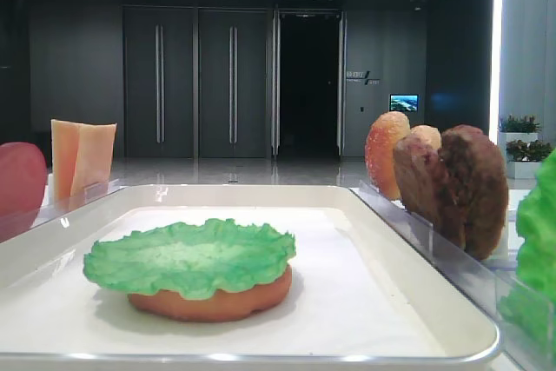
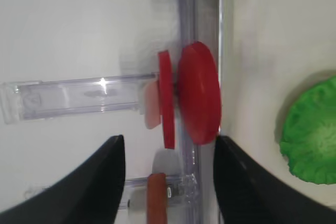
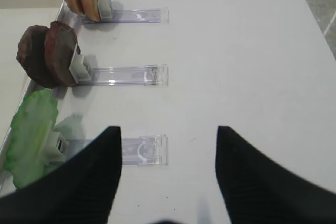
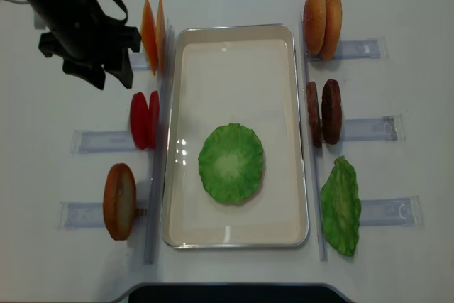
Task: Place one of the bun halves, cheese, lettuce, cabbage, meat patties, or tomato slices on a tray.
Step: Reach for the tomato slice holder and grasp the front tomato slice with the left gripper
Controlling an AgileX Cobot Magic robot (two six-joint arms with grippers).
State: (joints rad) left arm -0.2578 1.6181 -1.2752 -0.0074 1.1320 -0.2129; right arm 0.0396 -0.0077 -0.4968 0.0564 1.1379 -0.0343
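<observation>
— So, where do the task's things stand?

— On the white tray, near its middle and a little toward the near end, a green lettuce leaf lies flat over a bun half; the side view shows the bun's orange edge under the ruffled rim.

— And the tomato slices?

— Two of them stand on edge in a clear holder just left of the tray. The cheese slices stand in the holder farther back on that side, and another bun half stands nearer.

— The right side?

— Two buns at the far end, the meat patties in the middle holder, and a second green leaf at the near end, all upright just beside the tray's right rim.

— What about the left gripper?

— Its two dark fingers are spread wide, holding nothing. It hangs above the table on the left, and in its wrist view the tomato slices lie just ahead of the gap.

— And the right gripper?

— Also spread apart and empty, over bare table to the right of the holders.
</observation>
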